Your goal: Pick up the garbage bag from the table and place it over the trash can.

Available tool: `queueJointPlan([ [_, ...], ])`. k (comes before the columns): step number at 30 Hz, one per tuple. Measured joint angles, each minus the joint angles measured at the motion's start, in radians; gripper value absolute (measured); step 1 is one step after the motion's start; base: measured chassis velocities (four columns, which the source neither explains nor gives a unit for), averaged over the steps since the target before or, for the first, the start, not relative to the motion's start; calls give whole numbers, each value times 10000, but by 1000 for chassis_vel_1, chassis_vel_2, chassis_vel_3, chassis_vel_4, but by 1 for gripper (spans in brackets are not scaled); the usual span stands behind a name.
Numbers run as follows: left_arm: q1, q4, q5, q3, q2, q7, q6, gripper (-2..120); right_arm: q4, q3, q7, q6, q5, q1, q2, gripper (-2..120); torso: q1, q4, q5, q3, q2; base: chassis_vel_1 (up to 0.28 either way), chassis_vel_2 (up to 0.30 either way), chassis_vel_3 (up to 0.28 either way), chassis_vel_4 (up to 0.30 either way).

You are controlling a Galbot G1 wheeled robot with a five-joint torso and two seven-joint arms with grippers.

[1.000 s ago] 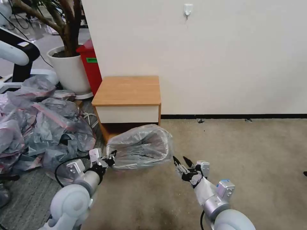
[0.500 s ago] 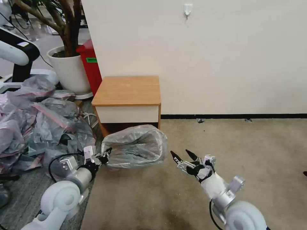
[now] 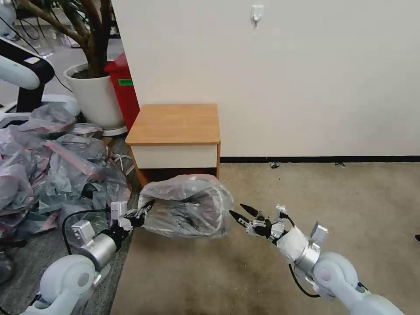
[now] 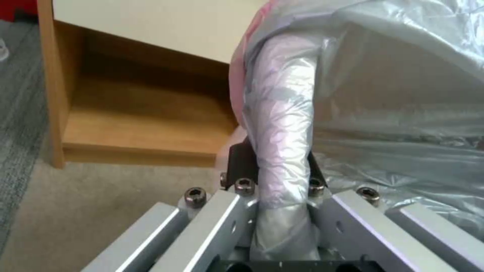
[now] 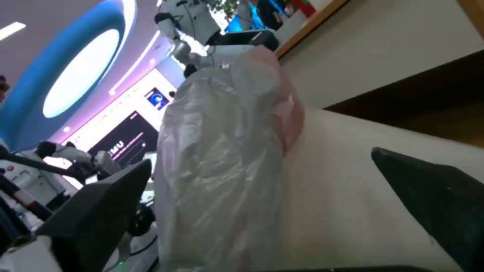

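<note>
The garbage bag (image 3: 188, 203), grey and crinkly with a pink rim, is pulled over the trash can, which sits tipped on the carpet in front of the table (image 3: 175, 124). My left gripper (image 3: 141, 212) is shut on the bag-wrapped rim at the bag's left side. In the left wrist view the garbage bag (image 4: 282, 124) runs as a wrapped roll between the dark fingers (image 4: 238, 162). My right gripper (image 3: 238, 211) stands open just right of the bag, not touching it. In the right wrist view, the trash can's cream wall (image 5: 353, 211) and the bag (image 5: 222, 177) lie between the spread fingertips (image 5: 96, 219).
A big heap of similar grey-pink bags (image 3: 48, 162) lies on the floor to the left. Behind it stand a potted plant (image 3: 94, 94) and a red bin (image 3: 124, 89). A white wall runs behind the table. Open carpet (image 3: 332, 192) stretches to the right.
The left gripper has drawn the bagged rim a little to the left, and the bag has turned so its opening shows more. The right gripper has swung in toward the bag's right side, staying open.
</note>
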Motion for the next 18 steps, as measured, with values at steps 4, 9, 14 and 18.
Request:
queueJointPlan([
  [4,-21,-10,49,55,35,1,-35,3,-31,-110,-238,-58,-190,62,20,96,0,0,-1,0,0,0,0,0,0],
  [9,-6,-98,104,98,68,2,-46,3,-51,-183,-354,-52,-242,138,28,78,0,-1,0,0,0,0,0,0,0],
  [14,90,-151,184,109,57,-2,-75,3,-77,-223,-359,26,-248,174,49,61,0,-1,0,0,0,0,0,0,0],
  [18,119,-152,227,126,48,-11,-101,3,-76,-229,-358,166,-255,85,67,45,0,0,0,0,0,0,0,0,0],
])
